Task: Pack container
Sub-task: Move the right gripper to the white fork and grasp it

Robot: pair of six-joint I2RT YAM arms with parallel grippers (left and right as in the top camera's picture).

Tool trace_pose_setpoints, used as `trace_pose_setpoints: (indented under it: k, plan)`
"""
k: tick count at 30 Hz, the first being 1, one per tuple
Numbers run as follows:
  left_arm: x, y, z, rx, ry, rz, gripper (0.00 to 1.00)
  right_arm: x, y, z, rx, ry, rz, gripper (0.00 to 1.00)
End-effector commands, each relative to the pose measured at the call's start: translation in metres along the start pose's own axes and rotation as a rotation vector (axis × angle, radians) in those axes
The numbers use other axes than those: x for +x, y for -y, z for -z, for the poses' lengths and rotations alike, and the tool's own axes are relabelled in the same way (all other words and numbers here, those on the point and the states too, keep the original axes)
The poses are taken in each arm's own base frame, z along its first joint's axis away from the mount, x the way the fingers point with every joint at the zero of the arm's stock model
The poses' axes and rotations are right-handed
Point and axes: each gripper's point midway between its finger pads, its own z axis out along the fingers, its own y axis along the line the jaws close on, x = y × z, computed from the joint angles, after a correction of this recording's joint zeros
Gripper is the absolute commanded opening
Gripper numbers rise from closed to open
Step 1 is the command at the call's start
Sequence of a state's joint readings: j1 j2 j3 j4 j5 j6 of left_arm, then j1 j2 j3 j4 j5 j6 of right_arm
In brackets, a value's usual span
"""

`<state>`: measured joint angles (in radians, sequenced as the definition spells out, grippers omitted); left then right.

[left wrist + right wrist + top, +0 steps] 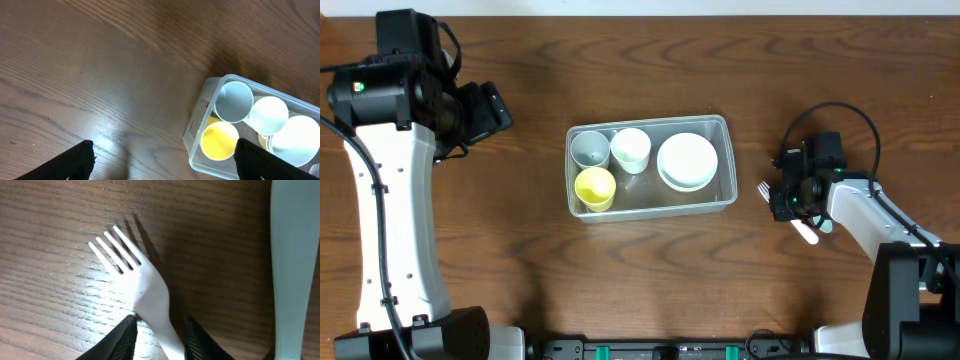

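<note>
The clear container (650,122) sits mid-table and holds a grey cup (589,148), a white cup (631,148), a yellow cup (595,187) and stacked white bowls (687,160). Its left end shows in the left wrist view (197,125). My left gripper (485,110) is open and empty (165,155), above bare wood to the container's left. My right gripper (782,200) is to the container's right, its fingers (160,330) closing round the handle of a white plastic fork (145,287). The fork's tines (763,188) point toward the container.
A second white utensil (807,233) lies beside the right gripper; its pale handle runs down the right side of the right wrist view (292,255). The table is dark wood.
</note>
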<state>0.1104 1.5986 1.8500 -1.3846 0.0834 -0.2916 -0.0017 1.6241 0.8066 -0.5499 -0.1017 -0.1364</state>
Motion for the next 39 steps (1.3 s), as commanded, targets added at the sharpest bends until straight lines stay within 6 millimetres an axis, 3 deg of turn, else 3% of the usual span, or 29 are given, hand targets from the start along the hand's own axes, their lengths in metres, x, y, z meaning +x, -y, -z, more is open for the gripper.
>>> trace_pose_setpoints:
  k: [1,18,22,31,39]
  plan:
    - [0.003,-0.002,0.001,0.000,-0.006,-0.001,0.90,0.003,-0.004,-0.001,-0.011,-0.007,0.008,0.29]
    - [0.003,-0.002,0.001,0.000,-0.006,-0.001,0.89,0.003,-0.004,-0.001,-0.010,-0.006,-0.001,0.11]
    - [0.003,-0.002,0.001,0.000,-0.006,-0.001,0.89,0.002,-0.004,-0.001,-0.010,-0.005,0.000,0.01]
    - [0.003,-0.002,0.001,0.000,-0.005,-0.001,0.89,-0.008,-0.003,0.002,-0.008,0.028,-0.046,0.01]
    - [0.003,-0.002,0.001,0.000,-0.005,-0.001,0.89,-0.036,-0.003,0.028,0.000,0.140,-0.040,0.01]
